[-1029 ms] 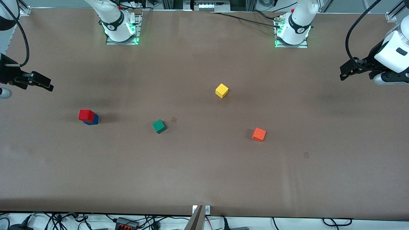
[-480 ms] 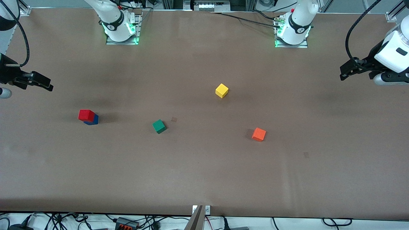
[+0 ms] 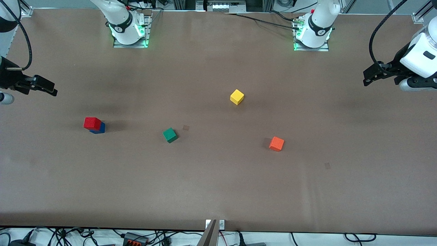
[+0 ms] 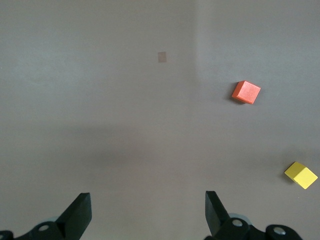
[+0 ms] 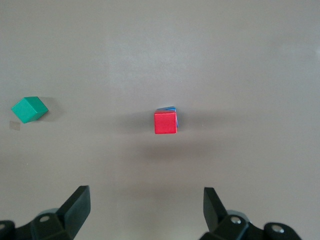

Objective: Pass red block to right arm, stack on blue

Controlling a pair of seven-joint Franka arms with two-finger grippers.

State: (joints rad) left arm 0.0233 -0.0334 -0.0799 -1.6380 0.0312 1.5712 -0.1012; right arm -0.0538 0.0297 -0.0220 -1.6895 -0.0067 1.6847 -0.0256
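The red block [image 3: 92, 123] sits on top of the blue block [image 3: 99, 128] toward the right arm's end of the table. Both also show in the right wrist view, the red block [image 5: 165, 122] covering nearly all of the blue one [image 5: 167, 108]. My right gripper [image 3: 47, 89] is open and empty, up in the air at the table's right-arm edge; its open jaws show in its wrist view [image 5: 145, 202]. My left gripper [image 3: 368, 77] is open and empty, held high over the left arm's end; its jaws [image 4: 147, 205] stand wide apart.
A green cube [image 3: 169, 135] lies near the middle, a yellow cube [image 3: 237, 97] farther from the front camera, and an orange cube [image 3: 276, 144] toward the left arm's end. Two small dark marks [image 3: 186, 127] are on the brown table.
My right gripper has stayed almost in place. The blocks and the left arm have not moved.
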